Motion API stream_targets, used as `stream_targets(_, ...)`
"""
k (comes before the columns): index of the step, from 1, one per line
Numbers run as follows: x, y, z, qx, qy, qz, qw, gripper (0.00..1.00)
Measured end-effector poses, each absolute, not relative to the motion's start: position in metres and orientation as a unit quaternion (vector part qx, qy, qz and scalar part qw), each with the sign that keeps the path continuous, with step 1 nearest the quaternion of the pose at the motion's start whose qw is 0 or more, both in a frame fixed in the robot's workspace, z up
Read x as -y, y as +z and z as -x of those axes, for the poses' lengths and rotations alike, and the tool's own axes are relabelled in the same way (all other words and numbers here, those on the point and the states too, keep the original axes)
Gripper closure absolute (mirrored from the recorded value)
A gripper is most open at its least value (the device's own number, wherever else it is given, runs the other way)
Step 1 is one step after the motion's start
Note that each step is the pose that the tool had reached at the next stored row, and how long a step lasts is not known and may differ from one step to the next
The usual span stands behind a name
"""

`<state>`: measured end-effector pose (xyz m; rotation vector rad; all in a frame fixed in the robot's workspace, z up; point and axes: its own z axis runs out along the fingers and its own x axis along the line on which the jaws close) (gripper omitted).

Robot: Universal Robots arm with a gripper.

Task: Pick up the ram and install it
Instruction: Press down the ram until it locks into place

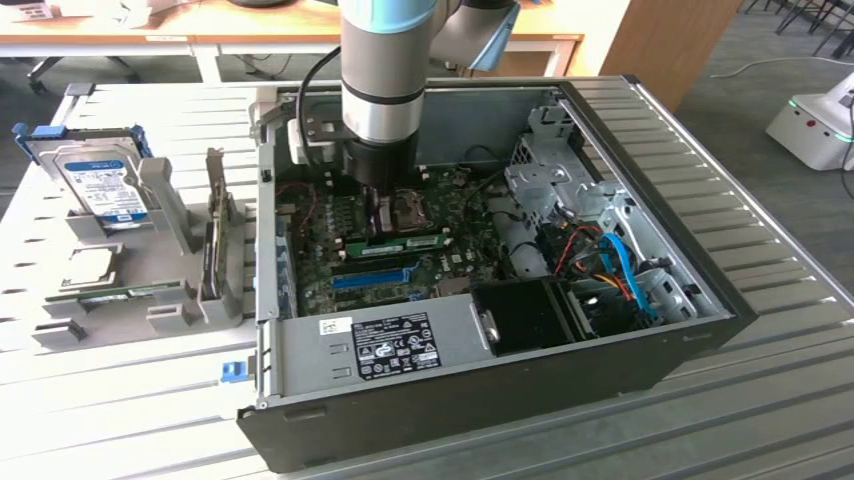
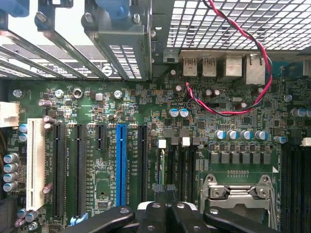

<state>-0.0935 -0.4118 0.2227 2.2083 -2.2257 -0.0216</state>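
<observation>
Ram lies level on the motherboard inside the open computer case, just at 6 o'clock of the gripper in the exterior view. Blue slot sits at 6 o'clock of the ram. Gripper's opening: cannot tell.

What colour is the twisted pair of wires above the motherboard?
Red and black; the wires show best in the wrist view, looping over the motherboard.

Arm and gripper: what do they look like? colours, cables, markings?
In the exterior view the arm is a silver-grey cylindrical tube with a light-blue joint cap at the top and a black wrist section below. A black cable loops down its side. In the wrist view the gripper shows black linkage bars with round pivot bolts. No markings are legible.
</observation>
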Motion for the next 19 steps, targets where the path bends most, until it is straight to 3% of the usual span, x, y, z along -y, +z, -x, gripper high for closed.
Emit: stream_targets(19,0.4115,0.224,0.0932,0.71,-0.007,-0.704,0.001,0.89)
